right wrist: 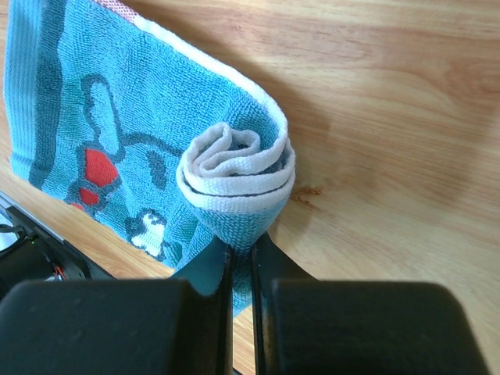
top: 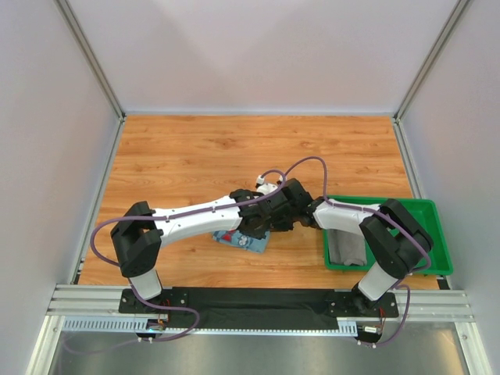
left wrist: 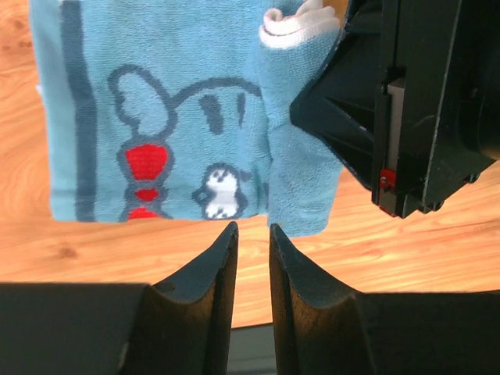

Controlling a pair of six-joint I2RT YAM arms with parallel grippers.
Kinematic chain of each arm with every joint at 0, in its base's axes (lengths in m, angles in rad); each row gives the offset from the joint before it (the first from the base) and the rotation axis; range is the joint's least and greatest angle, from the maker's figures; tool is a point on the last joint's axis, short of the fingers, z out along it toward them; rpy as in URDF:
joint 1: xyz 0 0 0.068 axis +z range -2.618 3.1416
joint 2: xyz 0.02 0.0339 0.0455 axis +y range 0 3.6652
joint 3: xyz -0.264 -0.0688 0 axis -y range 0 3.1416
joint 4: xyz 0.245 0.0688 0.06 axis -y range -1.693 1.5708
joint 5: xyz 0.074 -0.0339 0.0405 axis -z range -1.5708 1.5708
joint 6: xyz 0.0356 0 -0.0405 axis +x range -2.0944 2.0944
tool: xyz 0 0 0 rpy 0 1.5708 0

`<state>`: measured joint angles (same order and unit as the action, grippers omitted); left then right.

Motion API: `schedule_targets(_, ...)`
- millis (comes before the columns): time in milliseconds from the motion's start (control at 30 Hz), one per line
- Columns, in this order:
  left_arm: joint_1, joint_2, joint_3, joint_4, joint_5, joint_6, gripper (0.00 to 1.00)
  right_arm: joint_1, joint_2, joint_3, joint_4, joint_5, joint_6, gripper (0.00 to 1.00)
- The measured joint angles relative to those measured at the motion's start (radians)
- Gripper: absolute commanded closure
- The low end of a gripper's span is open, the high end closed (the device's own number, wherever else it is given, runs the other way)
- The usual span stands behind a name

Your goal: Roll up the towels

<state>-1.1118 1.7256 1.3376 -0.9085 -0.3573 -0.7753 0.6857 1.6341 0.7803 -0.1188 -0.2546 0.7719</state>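
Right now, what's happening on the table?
The right gripper is pinching the partly rolled end of the light blue towel, which lies on the wood table; the rest of it is flat and unrolled. The left gripper hovers at the towel's edge, jaws a narrow gap apart, holding nothing. A grey towel sits in the green tray.

Both hands crowd the middle of the table (top: 195, 148); the right hand (left wrist: 406, 117), clamped on the rolled end of the blue towel (left wrist: 156, 117), blocks that side just beside the left hand (left wrist: 248, 234); the towel's flat part lies uncovered; the table's far half and left side are open; the green tray (top: 433, 215) with a grey towel (top: 344, 246) fills the near right corner; walls (top: 258, 55) close three sides.
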Motion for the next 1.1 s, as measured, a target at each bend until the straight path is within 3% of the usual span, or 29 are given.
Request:
schedule_targets(433, -0.068, -0.072, -0.204, 0.277, 0.181, 0.001, 0.68, 0.0, 0.0, 0.001, 0.003, -0.009, 0.016, 1.0)
schedule_targets(733, -0.067, -0.082, -0.233, 0.317, 0.152, 0.009, 0.62, 0.0, 0.0, 0.001, 0.003, -0.01, 0.017, 1.0)
schedule_targets(900, -0.076, -0.05, -0.233, 0.314, 0.11, 0.025, 0.51, 0.0, 0.0, 0.001, 0.003, -0.013, 0.018, 1.0)
schedule_targets(1100, -0.085, -0.027, -0.233, 0.32, 0.078, 0.046, 0.49, 0.0, 0.0, 0.002, 0.003, -0.016, 0.018, 1.0)
